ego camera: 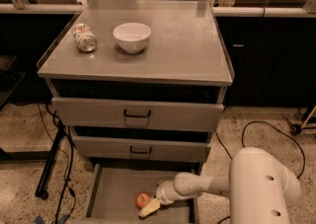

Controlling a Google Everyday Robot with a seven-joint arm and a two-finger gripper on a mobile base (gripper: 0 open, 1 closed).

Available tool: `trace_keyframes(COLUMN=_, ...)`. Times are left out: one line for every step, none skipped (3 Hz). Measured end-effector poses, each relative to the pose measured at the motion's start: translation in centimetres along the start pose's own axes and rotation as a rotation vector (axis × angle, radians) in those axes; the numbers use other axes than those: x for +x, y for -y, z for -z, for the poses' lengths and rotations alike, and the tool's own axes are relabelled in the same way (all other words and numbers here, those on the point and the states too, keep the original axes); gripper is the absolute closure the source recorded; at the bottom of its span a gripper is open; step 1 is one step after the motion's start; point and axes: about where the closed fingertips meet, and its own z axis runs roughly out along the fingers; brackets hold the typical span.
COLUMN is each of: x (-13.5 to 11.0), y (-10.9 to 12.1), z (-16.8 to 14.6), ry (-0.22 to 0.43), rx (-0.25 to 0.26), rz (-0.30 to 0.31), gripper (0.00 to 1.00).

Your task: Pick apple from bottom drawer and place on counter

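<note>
The apple (143,199), small and red-orange, lies on the flat grey floor of the pulled-out bottom drawer (111,193), near its front. My gripper (150,207) reaches into the drawer from the right on a white arm (197,186), its pale fingertips right beside the apple on its lower right. The counter (182,45) is the flat grey top of the cabinet above.
A white bowl (132,37) and a tipped-over can (85,38) sit on the left half of the counter. Two upper drawers with black handles (137,114) are shut. A black stand leg (52,161) and cables run along the floor at left.
</note>
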Motion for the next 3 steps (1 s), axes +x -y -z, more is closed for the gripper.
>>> trace_keyframes(x=0.2, y=-0.1, z=-1.1, ry=0.004, rx=-0.01, rz=-0.014, gripper=0.0)
trace_keyframes(x=-0.4, y=0.1, z=-3.1, ry=0.02, rx=-0.024, rz=-0.013, gripper=0.0)
trace_keyframes(x=-2.6, y=2.6, z=-6.1, ry=0.06, rx=-0.01, rz=0.001, gripper=0.0)
